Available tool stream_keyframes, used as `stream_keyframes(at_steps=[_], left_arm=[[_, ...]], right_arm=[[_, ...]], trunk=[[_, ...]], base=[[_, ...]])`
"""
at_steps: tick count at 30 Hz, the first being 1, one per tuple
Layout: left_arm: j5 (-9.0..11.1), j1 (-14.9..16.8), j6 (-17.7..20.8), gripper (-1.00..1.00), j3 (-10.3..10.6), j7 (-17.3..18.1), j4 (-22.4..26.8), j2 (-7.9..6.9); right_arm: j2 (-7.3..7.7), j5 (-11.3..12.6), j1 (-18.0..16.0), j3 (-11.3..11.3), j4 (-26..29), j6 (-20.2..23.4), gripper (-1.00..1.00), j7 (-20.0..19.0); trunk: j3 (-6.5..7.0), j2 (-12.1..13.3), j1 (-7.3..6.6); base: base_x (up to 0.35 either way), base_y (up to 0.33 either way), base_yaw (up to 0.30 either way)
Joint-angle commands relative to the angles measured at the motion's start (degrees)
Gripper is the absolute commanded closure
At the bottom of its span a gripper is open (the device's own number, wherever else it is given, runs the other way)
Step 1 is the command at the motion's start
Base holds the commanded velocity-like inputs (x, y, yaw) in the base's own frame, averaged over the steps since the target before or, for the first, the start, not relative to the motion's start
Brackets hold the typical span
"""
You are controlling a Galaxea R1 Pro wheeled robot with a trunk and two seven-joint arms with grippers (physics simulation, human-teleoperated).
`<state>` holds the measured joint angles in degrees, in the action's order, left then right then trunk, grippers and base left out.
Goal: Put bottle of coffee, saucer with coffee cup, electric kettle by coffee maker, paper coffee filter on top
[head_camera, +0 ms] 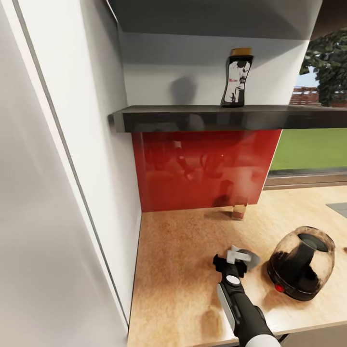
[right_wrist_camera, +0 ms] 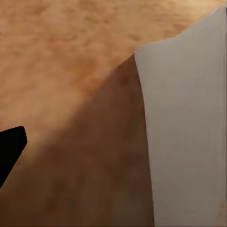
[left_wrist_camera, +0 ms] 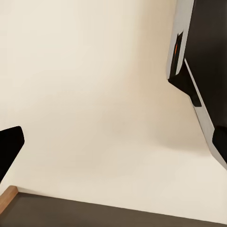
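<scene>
The bottle of coffee (head_camera: 237, 79), dark with a yellowish-brown cap and a white label, stands upright on the dark kitchen shelf (head_camera: 202, 118). Below it stretches the wood-tone kitchen countertop (head_camera: 178, 250). The smoky electric kettle (head_camera: 301, 262) with its red button sits on the countertop at the right. Just left of the kettle, my right gripper (head_camera: 237, 256) hovers low over the countertop, open at a white paper coffee filter (head_camera: 239, 252). That filter (right_wrist_camera: 189, 137) rises as a pale sheet over the wood in the right wrist view. One dark fingertip (left_wrist_camera: 9, 146) of my left gripper shows against a cream wall.
A tall white cabinet side (head_camera: 72, 168) walls off the countertop's left end. A glossy red backsplash (head_camera: 202, 168) runs under the shelf, with a small wooden block (head_camera: 239, 210) at its foot. A window (head_camera: 313, 144) opens at the right.
</scene>
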<state>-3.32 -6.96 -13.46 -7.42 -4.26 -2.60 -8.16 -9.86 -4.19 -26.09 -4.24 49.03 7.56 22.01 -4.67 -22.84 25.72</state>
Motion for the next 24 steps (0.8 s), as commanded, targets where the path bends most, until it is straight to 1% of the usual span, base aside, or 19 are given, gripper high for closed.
stream_keyframes(at_steps=[1,14,15,24], left_arm=[[-0.4,0.1,-0.3,-1.0,-0.4,-0.1,-0.1,-0.01],[-0.4,0.1,-0.3,-1.0,-0.4,-0.1,-0.1,-0.01],[-0.4,0.1,-0.3,-1.0,-0.4,-0.1,-0.1,-0.01],[-0.4,0.1,-0.3,-1.0,-0.4,-0.1,-0.1,0.0]], right_arm=[[-0.01,-0.2,0.0,-0.2,-1.5,0.8,-1.0,0.1],[0.01,-0.3,0.0,-0.2,-1.7,0.8,-1.0,0.1],[0.01,-0.3,0.0,-0.2,-1.7,0.8,1.0,0.1],[0.01,-0.3,0.0,-0.2,-1.7,0.0,1.0,0.1]], trunk=[[-0.12,-0.1,0.06],[-0.12,-0.1,0.06],[-0.12,-0.1,0.06],[-0.12,-0.1,0.06]], base=[[0.148,0.0,0.0],[0.022,0.0,0.0],[0.0,0.0,0.0],[0.0,0.0,0.0]])
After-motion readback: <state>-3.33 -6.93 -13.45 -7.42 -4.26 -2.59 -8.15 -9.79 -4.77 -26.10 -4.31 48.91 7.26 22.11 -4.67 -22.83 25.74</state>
